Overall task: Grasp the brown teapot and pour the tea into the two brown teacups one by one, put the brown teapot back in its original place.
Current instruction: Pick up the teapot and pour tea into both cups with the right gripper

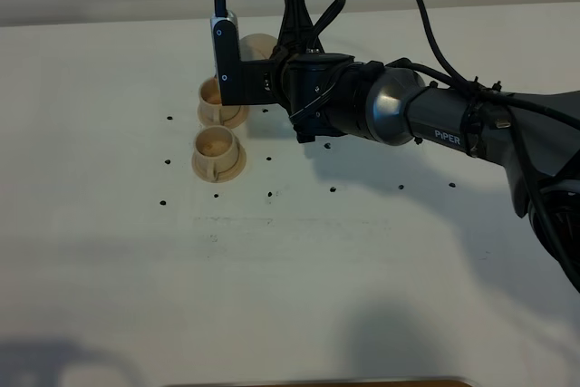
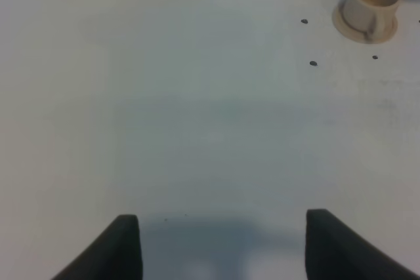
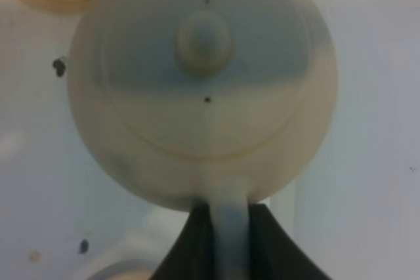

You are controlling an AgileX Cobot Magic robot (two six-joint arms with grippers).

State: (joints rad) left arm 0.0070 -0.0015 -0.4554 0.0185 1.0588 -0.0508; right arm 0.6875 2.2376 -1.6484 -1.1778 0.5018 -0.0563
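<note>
Right now my right gripper [image 3: 230, 226] is pinched tight on the loop handle [image 3: 228, 209] of the brown teapot [image 3: 203, 83]. Lid is up and the pot is level, so I judge no pour has started. The teapot sits upper middle of the high frame, just right of the farther teacup [image 1: 220, 97]. The nearer teacup [image 1: 217, 147] is just below it. Both are on saucers, lined up for pouring in turn. Can't tell if the pot is off the table [image 1: 290, 296]. My left gripper [image 2: 223, 221] is spread and idle, with the cups in the upper right of its view, probably kept clear.
</note>
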